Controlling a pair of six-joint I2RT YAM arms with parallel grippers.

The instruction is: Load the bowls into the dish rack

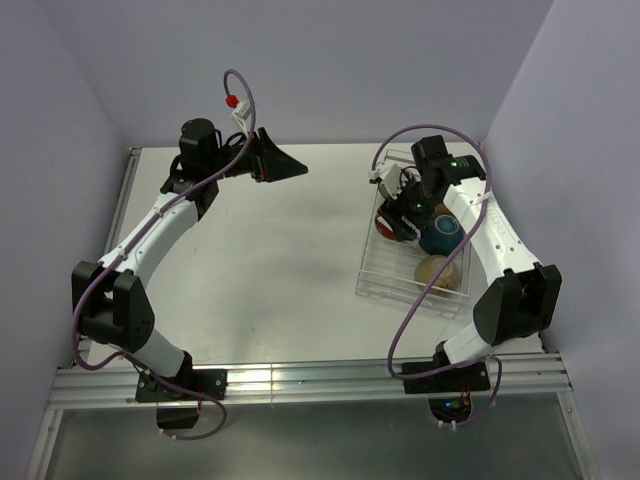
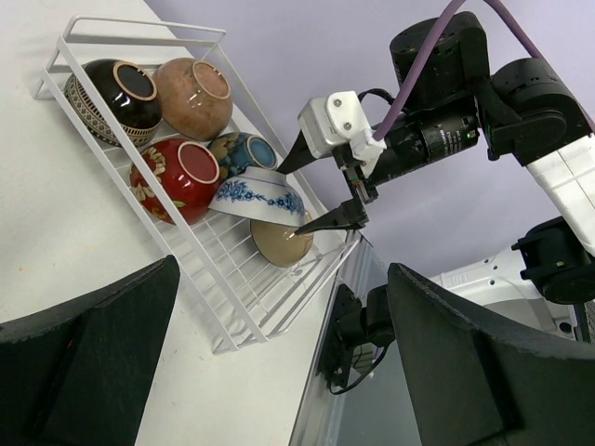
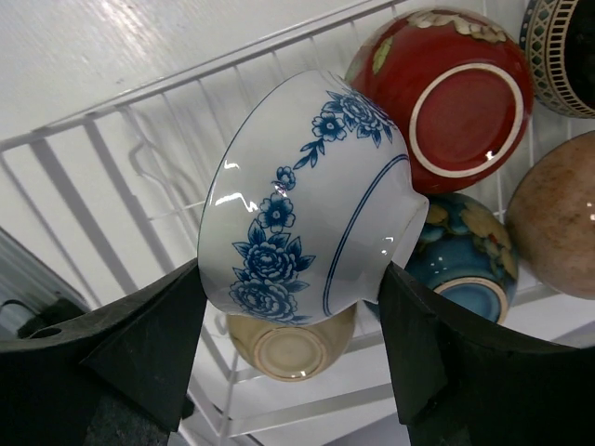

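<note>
The dish rack [image 1: 372, 283] stands at the right of the table; it also shows in the left wrist view [image 2: 200, 307] and the right wrist view [image 3: 93, 158]. My right gripper [image 1: 402, 208] is shut on the blue-patterned white bowl [image 3: 307, 204], holding it on its side just above the rack floor; it also shows in the left wrist view [image 2: 260, 197]. In the rack lie a black patterned bowl [image 2: 116, 93], a tan-brown bowl [image 2: 191, 93], a red bowl [image 2: 177, 172], a dark blue bowl [image 2: 244, 151] and a cream bowl [image 2: 284, 240]. My left gripper [image 1: 285, 165] is open and empty, raised at the table's back.
The right arm's wrist and purple cable [image 2: 418, 84] hang over the rack. The rack's raised end rail [image 2: 139, 32] is at its far side. The table's right edge [image 2: 325, 372] runs close beside the rack. Side walls enclose the table.
</note>
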